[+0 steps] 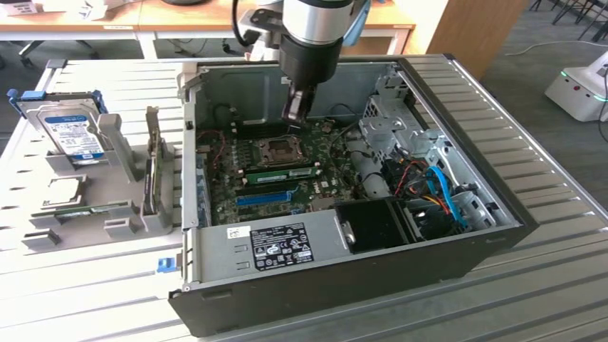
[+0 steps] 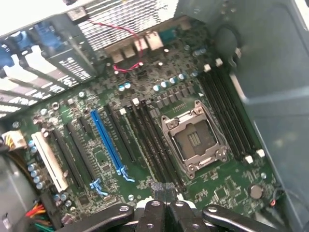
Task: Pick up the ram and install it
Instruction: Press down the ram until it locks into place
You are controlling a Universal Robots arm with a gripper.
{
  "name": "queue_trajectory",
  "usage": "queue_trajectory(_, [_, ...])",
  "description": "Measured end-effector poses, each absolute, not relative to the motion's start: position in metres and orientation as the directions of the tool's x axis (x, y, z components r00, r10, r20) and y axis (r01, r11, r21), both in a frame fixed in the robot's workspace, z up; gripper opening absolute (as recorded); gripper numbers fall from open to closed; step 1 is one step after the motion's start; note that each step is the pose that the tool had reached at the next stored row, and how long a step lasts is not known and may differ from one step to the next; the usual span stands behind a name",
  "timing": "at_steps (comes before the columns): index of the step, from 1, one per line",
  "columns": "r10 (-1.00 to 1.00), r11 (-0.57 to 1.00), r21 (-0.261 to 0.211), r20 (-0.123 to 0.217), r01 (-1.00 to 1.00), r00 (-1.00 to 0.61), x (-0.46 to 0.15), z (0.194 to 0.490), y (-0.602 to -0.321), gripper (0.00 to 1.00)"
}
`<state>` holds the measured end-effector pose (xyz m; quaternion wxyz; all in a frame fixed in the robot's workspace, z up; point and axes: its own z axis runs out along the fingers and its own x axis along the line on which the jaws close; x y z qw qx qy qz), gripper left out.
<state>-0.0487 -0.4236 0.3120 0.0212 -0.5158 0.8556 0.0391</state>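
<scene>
One ram (image 1: 282, 172) stick sits seated in its slot, frame centre, beside the CPU socket (image 1: 281, 148). Gripper (image 1: 297, 114) hovers just above, fingers closed, empty, likely for pressing.

This looks like a robotics lab or workshop: an opened desktop computer case (image 1: 361, 214) lies on a ribbed metal table (image 1: 551, 285), computer parts stand in grey holders (image 1: 95, 185) beside it, with wooden desks (image 1: 190, 21) and a white machine (image 1: 579, 89) behind.
</scene>
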Motion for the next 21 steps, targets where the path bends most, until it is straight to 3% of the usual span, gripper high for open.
queue_trajectory(21, [-0.677, 0.731, 0.045, -0.077, -0.681, -0.732, -0.0487, 0.3112, -0.4236, 0.11])
